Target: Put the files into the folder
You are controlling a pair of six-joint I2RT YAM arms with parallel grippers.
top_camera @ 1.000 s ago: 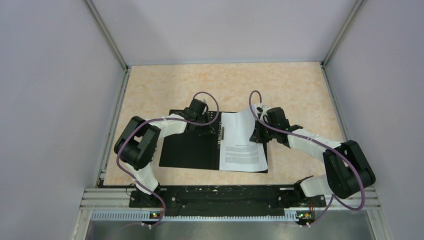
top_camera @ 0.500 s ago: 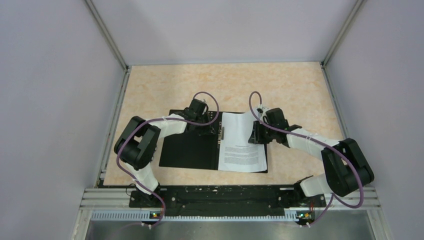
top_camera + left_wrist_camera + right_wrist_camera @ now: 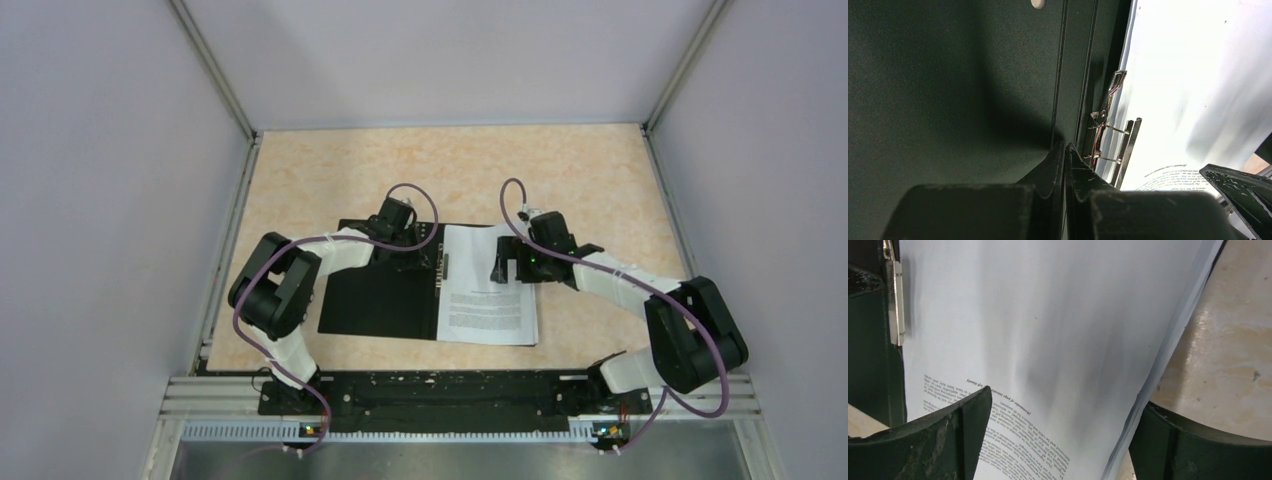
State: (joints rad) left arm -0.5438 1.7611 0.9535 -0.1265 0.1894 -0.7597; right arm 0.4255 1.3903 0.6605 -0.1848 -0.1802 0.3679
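Observation:
The folder [image 3: 375, 300] lies open on the table, black inside facing up, with its metal spine clip [image 3: 1108, 130] in the middle. The files [image 3: 485, 300], white printed sheets, rest on its right half, left edge at the clip [image 3: 897, 305]. My left gripper [image 3: 403, 247] is shut with nothing between its jaws; its tips [image 3: 1065, 145] touch down on the folder's [image 3: 948, 100] left inner cover beside the spine. My right gripper [image 3: 503, 265] is open just above the files [image 3: 1048, 315]. One of its fingers is over the print and the other past the sheets' right edge [image 3: 1068, 399].
The folder sits mid-table on a beige marbled surface [image 3: 600, 180], with grey walls on three sides. Bare tabletop [image 3: 1233, 340] shows right of the sheets. Both arm bases stand on the black rail [image 3: 440, 390] at the near edge.
My right gripper has opened and let go of the files' right edge. The sheets, lifted and curved before, have settled flatter on the folder. The left arm has stayed still.

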